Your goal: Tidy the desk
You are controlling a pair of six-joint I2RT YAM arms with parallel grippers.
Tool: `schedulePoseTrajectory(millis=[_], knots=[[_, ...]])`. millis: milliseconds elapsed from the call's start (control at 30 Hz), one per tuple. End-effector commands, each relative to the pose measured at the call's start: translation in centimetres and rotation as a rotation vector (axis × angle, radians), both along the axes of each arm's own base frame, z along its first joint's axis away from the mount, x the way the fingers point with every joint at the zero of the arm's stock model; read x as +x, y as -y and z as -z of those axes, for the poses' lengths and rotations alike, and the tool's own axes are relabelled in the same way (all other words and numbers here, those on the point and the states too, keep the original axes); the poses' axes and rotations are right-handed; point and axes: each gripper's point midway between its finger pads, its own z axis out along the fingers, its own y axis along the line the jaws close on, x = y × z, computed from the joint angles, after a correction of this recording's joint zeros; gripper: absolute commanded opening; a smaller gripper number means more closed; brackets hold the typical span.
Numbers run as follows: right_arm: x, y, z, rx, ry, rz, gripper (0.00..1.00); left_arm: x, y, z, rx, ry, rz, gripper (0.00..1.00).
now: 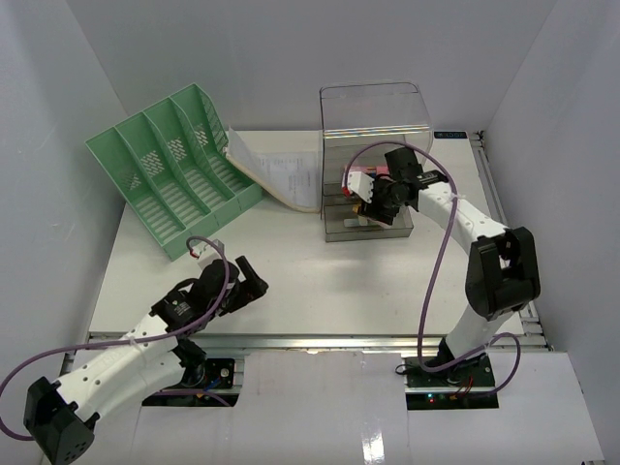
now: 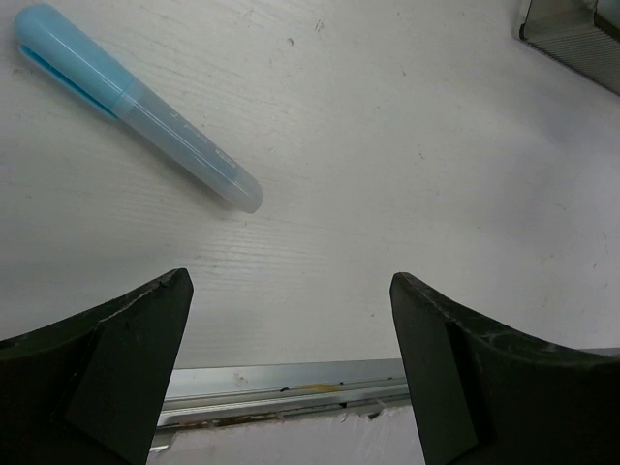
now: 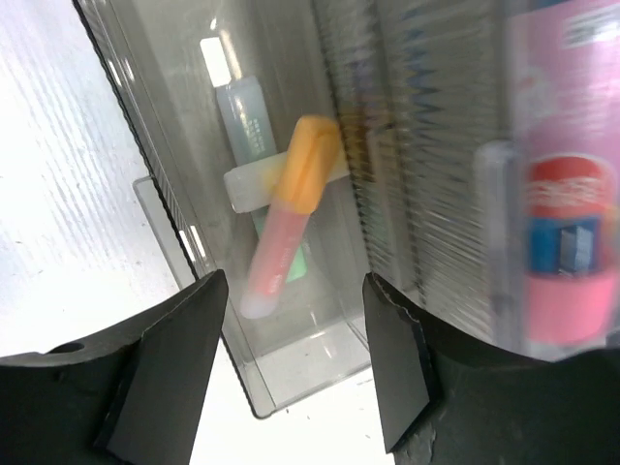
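The white surface point(image 1: 320, 281) fills the floor of the pale-walled enclosure, with a metal rail point(image 2: 291, 392) along its near edge. At its far left corner a green file sorter point(image 1: 174, 170) sits askew, and a sheaf of printed papers point(image 1: 276, 174) curls up against its right side.

The left arm point(image 1: 126, 354) lies low, stretched out along the near edge. Its forearm angles toward the middle and its wrist pitches down at the surface. The left jaws stand wide apart with nothing between them, just above bare surface near the rail. A pale blue highlighter point(image 2: 136, 102) lies flat beyond them, clear of both.

Toward the far right stands a clear acrylic drawer organizer point(image 1: 373, 126). The right arm point(image 1: 499, 271) rises from the near right edge, bends sharply at the elbow and reaches back to the organizer's front. The right jaws are apart and empty, facing a clear compartment where an orange-capped pink highlighter point(image 3: 286, 218) rests across a white one point(image 3: 247, 186).
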Motion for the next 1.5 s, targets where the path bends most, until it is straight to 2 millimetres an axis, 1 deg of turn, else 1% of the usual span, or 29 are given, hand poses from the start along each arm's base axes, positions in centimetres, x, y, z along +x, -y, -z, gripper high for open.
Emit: schedulePoseTrajectory(millis=[0, 33, 67, 167, 200, 300, 367, 400, 467, 500, 600, 767, 833, 967, 1033, 1133, 1200, 1267, 1300, 1400, 1467], knots=[[-2.4, -1.9, -5.0, 0.179, 0.038, -0.031, 0.66, 0.5, 0.2, 0.7, -0.025, -0.041, -0.042, 0.94], [-3.1, -2.1, -5.6, 0.21, 0.029, -0.04, 0.66, 0.5, 0.1, 0.9, -0.023, -0.054, -0.053, 0.93], [-4.6, -2.9, -6.8, 0.271, 0.015, -0.078, 0.66, 0.6, -0.2, 1.0, -0.022, -0.07, -0.076, 0.92], [-9.2, -4.2, -8.8, 0.415, -0.062, -0.151, 0.66, 0.6, -0.8, 1.8, 0.001, -0.118, -0.131, 0.87], [-10.6, -4.6, -8.4, 0.454, -0.113, -0.173, 0.66, 0.7, -1.0, 2.0, 0.007, -0.131, -0.152, 0.83], [-14.2, -4.9, -8.8, 0.543, -0.16, -0.218, 0.66, 1.1, -1.6, 2.4, 0.028, -0.174, -0.202, 0.77], [-15.7, -5.0, -8.2, 0.576, -0.196, -0.228, 0.66, 1.3, -2.1, 3.1, 0.058, -0.223, -0.239, 0.77], [-16.3, -5.1, -8.1, 0.593, -0.209, -0.238, 0.66, 1.7, -2.1, 2.9, 0.062, -0.234, -0.256, 0.77], [-17.1, -5.0, -7.3, 0.61, -0.225, -0.232, 0.66, 2.2, -2.8, 3.4, 0.089, -0.277, -0.313, 0.78], [-17.4, -4.9, -7.1, 0.616, -0.227, -0.23, 0.66, 2.4, -3.1, 3.6, 0.101, -0.298, -0.337, 0.78], [-17.5, -4.7, -7.6, 0.624, -0.2, -0.233, 0.66, 3.3, -3.4, 4.3, 0.125, -0.333, -0.369, 0.77], [-17.9, -4.5, -8.0, 0.642, -0.193, -0.241, 0.66, 4.3, -3.5, 4.8, 0.135, -0.351, -0.373, 0.68], [-18.0, -4.4, -8.1, 0.645, -0.188, -0.245, 0.66, 4.4, -3.6, 5.2, 0.146, -0.364, -0.372, 0.62], [-18.2, -4.3, -8.3, 0.649, -0.177, -0.25, 0.66, 4.2, -3.8, 6.0, 0.151, -0.38, -0.371, 0.45], [-18.2, -4.1, -8.4, 0.651, -0.169, -0.249, 0.66, 4.3, -3.7, 6.1, 0.149, -0.381, -0.371, 0.42], [-18.2, -4.0, -8.6, 0.658, -0.162, -0.25, 0.66, 4.5, -3.5, 6.2, 0.147, -0.386, -0.366, 0.3], [-18.3, -3.9, -8.7, 0.662, -0.159, -0.253, 0.66, 4.5, -3.5, 6.2, 0.147, -0.386, -0.358, 0.25], [-18.3, -3.8, -8.8, 0.666, -0.154, -0.253, 0.66, 4.5, -3.3, 5.9, 0.141, -0.377, -0.345, 0.16], [-18.3, -3.8, -8.9, 0.667, -0.152, -0.254, 0.66, 4.6, -3.2, 5.7, 0.134, -0.37, -0.336, 0.13], [-18.4, -3.7, -9.1, 0.674, -0.148, -0.255, 0.66, 5.0, -2.4, 4.2, 0.09, -0.332, -0.287, 0.04], [-18.5, -3.7, -9.2, 0.679, -0.146, -0.258, 0.66, 5.4, -1.5, 2.7, 0.056, -0.285, -0.224, 0.01]])
